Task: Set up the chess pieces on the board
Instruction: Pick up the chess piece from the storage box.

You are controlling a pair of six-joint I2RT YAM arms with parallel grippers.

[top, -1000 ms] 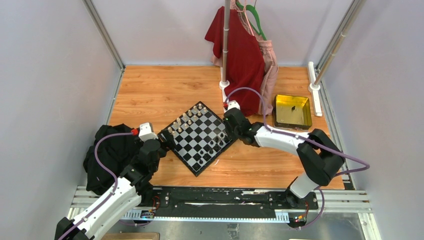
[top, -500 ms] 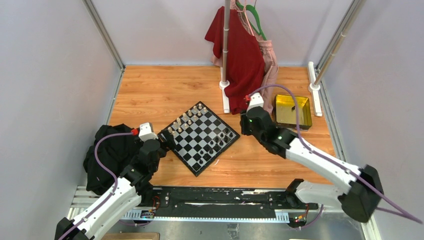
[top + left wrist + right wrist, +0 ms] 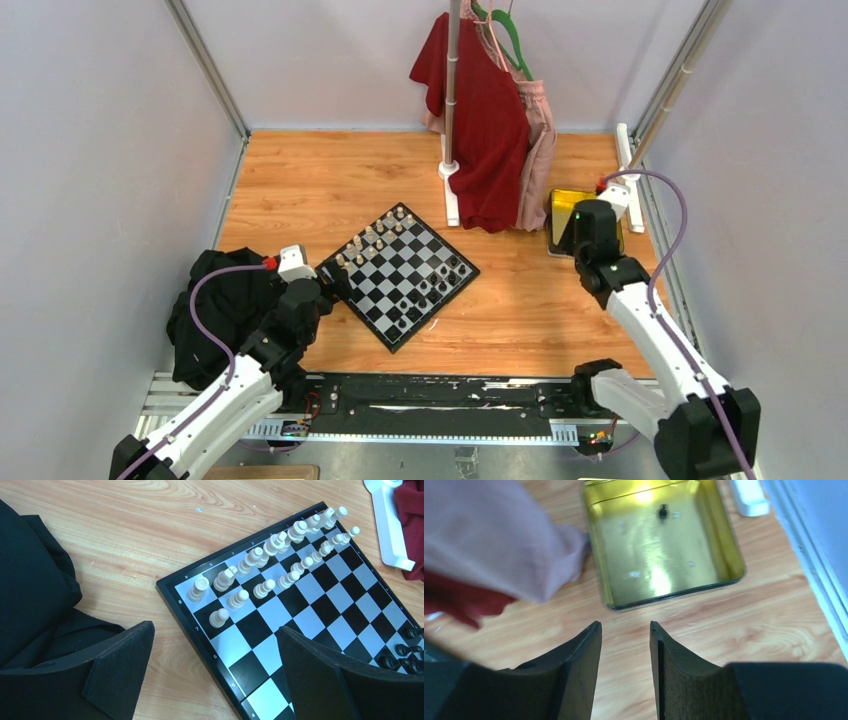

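The board (image 3: 396, 291) lies turned like a diamond in the middle of the table. Cream chess pieces (image 3: 371, 238) stand in two rows along its far-left edge, and they also show in the left wrist view (image 3: 272, 560). Black chess pieces (image 3: 432, 288) stand along its near-right edge. My left gripper (image 3: 336, 281) is open and empty at the board's left corner (image 3: 215, 630). My right gripper (image 3: 577, 236) is open by a narrow gap and empty (image 3: 624, 626), just short of the yellow tray (image 3: 674, 588). One black piece (image 3: 663, 512) lies in that tray.
A red shirt (image 3: 485, 110) and a pink garment (image 3: 499, 535) hang from a pole, whose white base (image 3: 450, 190) is behind the board. A black cloth (image 3: 225, 305) lies at the left. A white rail (image 3: 630, 190) runs along the right wall.
My right arm has swung from the board's right corner over to the yellow tray at the right. The left arm has not moved.
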